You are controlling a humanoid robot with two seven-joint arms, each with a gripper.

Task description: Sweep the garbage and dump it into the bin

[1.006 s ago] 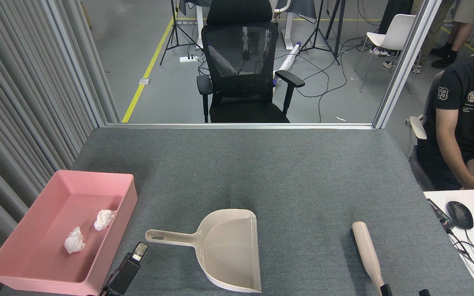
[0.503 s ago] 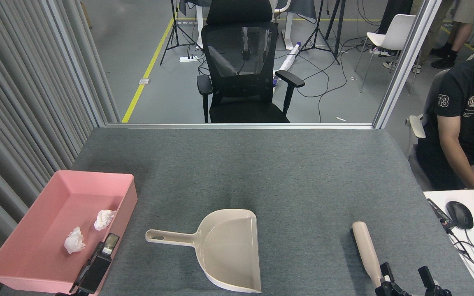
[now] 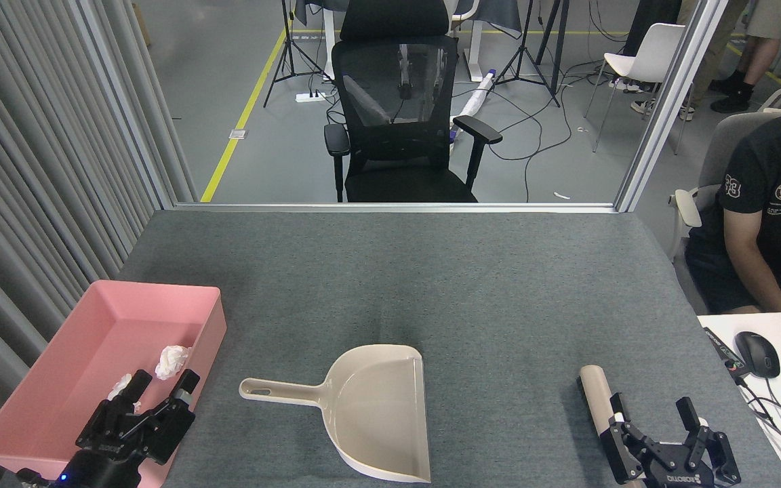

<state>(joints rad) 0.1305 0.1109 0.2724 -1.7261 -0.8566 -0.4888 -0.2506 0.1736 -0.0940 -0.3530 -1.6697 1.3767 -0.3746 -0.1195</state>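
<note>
Two crumpled white tissue wads (image 3: 172, 360) lie inside the shallow pink bin (image 3: 209, 318) at the table's left edge. Left gripper (image 3: 160, 388) and right gripper (image 3: 653, 412) both hold their fingers apart, empty.

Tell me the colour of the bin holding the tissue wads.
Pink: the bin shows plainly in the head view.

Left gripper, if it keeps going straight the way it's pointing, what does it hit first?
Probably the garbage. The left gripper, jaws open, points up and slightly right over the bin, and one wad lies just ahead of it. Its height above the wad is unclear, so it might pass over.
</note>
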